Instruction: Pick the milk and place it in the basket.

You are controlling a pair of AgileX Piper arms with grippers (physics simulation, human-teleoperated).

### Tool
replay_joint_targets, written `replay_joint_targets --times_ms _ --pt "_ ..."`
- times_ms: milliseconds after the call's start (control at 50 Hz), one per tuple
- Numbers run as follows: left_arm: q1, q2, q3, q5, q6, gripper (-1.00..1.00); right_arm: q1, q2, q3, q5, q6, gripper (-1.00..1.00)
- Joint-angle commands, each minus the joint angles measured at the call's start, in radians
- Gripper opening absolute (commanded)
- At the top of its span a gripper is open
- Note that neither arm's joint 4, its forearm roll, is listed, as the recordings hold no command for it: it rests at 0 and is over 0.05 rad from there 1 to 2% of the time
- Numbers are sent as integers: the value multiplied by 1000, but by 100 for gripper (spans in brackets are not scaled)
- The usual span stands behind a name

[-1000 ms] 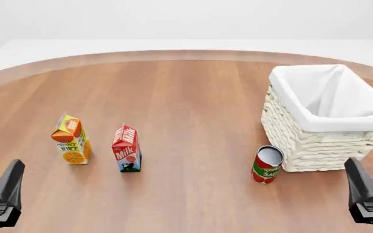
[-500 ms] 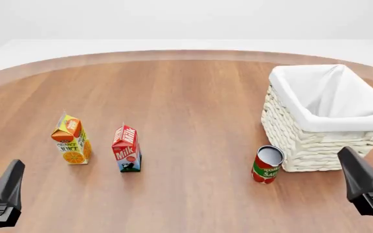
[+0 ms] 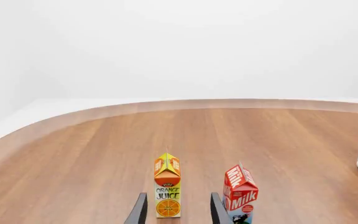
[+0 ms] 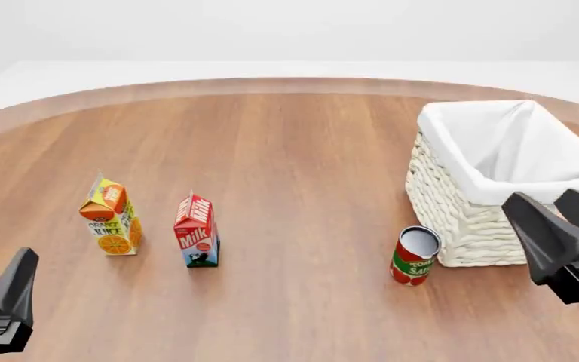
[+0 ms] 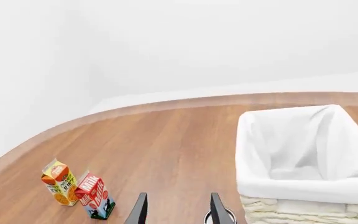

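The milk (image 4: 196,230), a small red carton with white lettering, stands upright left of the table's middle. It also shows in the left wrist view (image 3: 240,193) and the right wrist view (image 5: 95,196). The whitish wicker basket (image 4: 461,219) with a white liner stands at the right, and shows in the right wrist view (image 5: 291,189). My left gripper (image 4: 3,302) is open and empty at the near left corner, well short of the milk. My right gripper (image 4: 537,196) is open and empty, raised in front of the basket's near right side.
An orange juice carton (image 4: 111,217) stands just left of the milk. A red tomato sauce can (image 4: 415,256) stands against the basket's near left corner. The table's curved far edge (image 4: 289,84) runs across the back.
My right gripper has risen and moved forward and left, from the near right corner up in front of the basket. The left gripper and all objects have stayed still.
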Motion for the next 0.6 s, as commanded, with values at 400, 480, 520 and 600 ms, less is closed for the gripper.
replay_joint_targets --times_ms 400,480,520,600 --pt "0 0 0 0 0 100 187 377 -169 -172 45 100" --pt "0 0 0 0 0 100 204 416 -190 -189 69 100" --pt "0 0 0 0 0 100 215 444 -206 -198 100 100" --pt "0 0 0 0 0 100 227 476 -238 -187 88 100"
